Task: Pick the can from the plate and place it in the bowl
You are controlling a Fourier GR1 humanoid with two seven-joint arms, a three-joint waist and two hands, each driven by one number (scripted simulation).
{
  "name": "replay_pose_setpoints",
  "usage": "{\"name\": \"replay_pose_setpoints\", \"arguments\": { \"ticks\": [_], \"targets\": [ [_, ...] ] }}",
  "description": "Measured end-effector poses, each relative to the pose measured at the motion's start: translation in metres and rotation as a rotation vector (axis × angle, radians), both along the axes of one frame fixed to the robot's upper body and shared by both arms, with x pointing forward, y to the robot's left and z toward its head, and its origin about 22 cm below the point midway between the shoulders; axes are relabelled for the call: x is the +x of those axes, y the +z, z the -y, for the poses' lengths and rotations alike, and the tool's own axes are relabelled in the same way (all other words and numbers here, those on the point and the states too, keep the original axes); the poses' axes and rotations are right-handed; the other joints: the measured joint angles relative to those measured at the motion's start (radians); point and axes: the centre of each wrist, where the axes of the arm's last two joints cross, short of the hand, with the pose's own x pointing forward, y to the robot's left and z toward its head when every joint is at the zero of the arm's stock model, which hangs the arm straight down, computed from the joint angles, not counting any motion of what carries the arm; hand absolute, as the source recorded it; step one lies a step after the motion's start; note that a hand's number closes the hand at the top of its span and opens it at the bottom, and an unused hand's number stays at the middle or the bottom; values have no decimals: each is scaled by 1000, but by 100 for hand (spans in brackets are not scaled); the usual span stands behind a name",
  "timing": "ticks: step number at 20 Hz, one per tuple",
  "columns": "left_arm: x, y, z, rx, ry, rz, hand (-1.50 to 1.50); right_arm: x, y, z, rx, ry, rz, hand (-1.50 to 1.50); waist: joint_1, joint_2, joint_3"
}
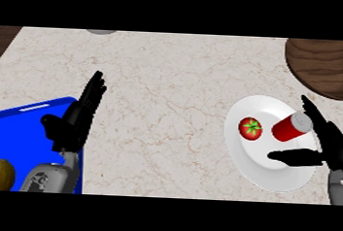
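One glossy round white plate (262,170) carries one red cylindrical can (292,126) and one tomato (250,128); the right hand (323,148), fingers spread, flanks the can. The left hand (77,116) rests open, well apart from the plate.

Red can (291,126), white plate (272,175), red-green tomato (250,127), blue tray (15,130), brown bowl (327,66), beige marbled counter (168,88).

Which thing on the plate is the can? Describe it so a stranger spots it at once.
Find the white plate at the counter's right side, below the dark wooden bowl. Two red things sit on it; the can is the one nearer the right hand, on the plate's right part. Unlike the round tomato with its green star, the can is a tilted cylinder with a grey top.
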Motion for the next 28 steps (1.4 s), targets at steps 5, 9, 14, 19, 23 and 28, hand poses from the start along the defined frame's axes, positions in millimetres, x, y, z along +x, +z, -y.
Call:
{"name": "replay_pose_setpoints", "arguments": {
  "ticks": [5,9,14,19,23,28],
  "targets": [
    [-5,1,3,-9,2,3,0,12,-13,8,-26,17,-18,-150,1,-2,-3],
    [-3,0,10,-6,-3,1,0,17,-17,1,-62,98,1,150,0,-7,-8],
    [0,0,3,-13,3,-4,0,16,-16,-3,-153,202,47,150,0,-11,-14],
    [0,-1,0,-8,-1,-3,0,11,-16,12,-128,388,67,150,3,-9,-12],
    [-2,-3,0,-6,-1,-6,0,4,-5,34,-62,727,53,150,3,-4,-4],
    [-3,-1,0,-6,6,-2,0,-11,20,77,-26,916,91,150,-4,-2,2]
  ]
}}
